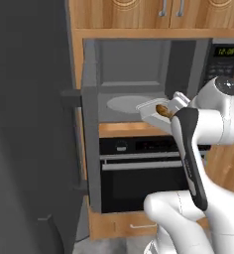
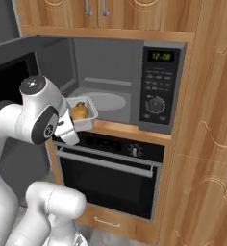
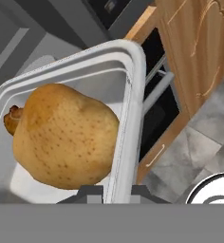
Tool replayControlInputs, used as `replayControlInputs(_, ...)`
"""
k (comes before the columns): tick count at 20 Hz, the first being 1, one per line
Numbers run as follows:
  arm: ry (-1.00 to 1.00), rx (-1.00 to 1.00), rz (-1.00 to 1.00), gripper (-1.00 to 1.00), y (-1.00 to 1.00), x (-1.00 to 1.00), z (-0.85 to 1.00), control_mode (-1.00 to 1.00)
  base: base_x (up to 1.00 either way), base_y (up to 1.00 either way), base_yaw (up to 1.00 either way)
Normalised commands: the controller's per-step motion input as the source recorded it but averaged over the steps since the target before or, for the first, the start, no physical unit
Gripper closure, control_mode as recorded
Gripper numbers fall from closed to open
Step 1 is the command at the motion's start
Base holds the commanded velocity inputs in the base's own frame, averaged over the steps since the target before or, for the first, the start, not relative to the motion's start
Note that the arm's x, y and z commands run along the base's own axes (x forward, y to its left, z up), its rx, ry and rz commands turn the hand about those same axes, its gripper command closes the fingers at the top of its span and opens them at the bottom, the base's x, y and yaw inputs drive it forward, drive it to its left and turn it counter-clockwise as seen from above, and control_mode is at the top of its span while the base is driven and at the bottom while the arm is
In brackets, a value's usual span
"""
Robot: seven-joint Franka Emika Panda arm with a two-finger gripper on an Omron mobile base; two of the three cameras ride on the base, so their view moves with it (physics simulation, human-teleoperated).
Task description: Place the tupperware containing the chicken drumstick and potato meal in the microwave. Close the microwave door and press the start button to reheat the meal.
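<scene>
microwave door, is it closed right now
No, the microwave door is swung wide open to the left, leaving the grey cavity of the microwave exposed while the gripper holds the tupperware at its mouth.

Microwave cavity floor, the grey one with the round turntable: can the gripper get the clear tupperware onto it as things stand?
Probably yes. The dark grey microwave door stands swung wide, and the gripper, shut on the rim of the clear rectangular tupperware, holds it at the mouth of the grey microwave cavity, with bare floor and turntable ahead.
</scene>
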Motion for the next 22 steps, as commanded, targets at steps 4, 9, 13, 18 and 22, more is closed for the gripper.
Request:
replayControlInputs(4, 0.00, 0.00, 0.00, 1.00, 0.00, 0.00, 0.00, 1.00, 0.33, -0.36, 0.49)
replayControlInputs(9, 0.00, 0.00, 0.00, 1.00, 0.00, 0.00, 0.00, 1.00, 0.28, -0.48, 0.38)
replayControlInputs(13, 0.00, 0.00, 0.00, 1.00, 0.00, 0.00, 0.00, 1.00, 0.16, -0.44, 0.28)
replayControlInputs(18, 0.00, 0.00, 0.00, 1.00, 0.00, 0.00, 0.00, 1.00, 0.00, -0.60, 0.16)
replayControlInputs(22, 0.00, 0.00, 0.00, 1.00, 0.00, 0.00, 0.00, 1.00, 0.00, -0.42, 0.09)
